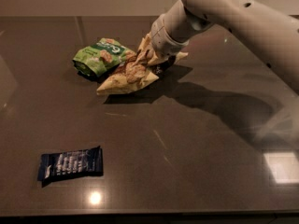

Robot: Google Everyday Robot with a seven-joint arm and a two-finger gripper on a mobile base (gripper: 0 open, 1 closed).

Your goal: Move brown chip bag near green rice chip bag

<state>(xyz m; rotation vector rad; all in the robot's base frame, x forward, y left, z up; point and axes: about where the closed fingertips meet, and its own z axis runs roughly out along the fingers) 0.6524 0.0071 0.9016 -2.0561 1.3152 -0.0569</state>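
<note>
- Showing the brown chip bag (128,76) on the table (196,148), with its lower edge down, its left side touching the green rice chip bag (96,57), and its upper end raised and crumpled at the hand (159,59).
- Hand at the bag's raised right end, just below the wrist of the arm (224,8) and largely hidden by the crumpled bag; impossible to tell whether clamped or slack (no clear sight of the grip).
- Risk one: shoving the green rice chip bag out of place. Likely cause: any further travel leftward, with the two bags already in contact.
- Risk two: dragging the brown chip bag back away from its neighbour on withdrawal. Likely cause: bag material snagged on the hand, or a lift before full release.
- Risk three: a flop or slide of the bag on letting go. Likely cause: the tilted pose, with only the lower edge resting on a smooth, glossy table.
- Risk four: overlap rather than nearness, with the brown bag settling on top of the green one. Likely cause: release while leaning against it.
- Dark blue wrapper (70,163) well apart at the near left, outside any likely path; no hazard expected there.
</note>
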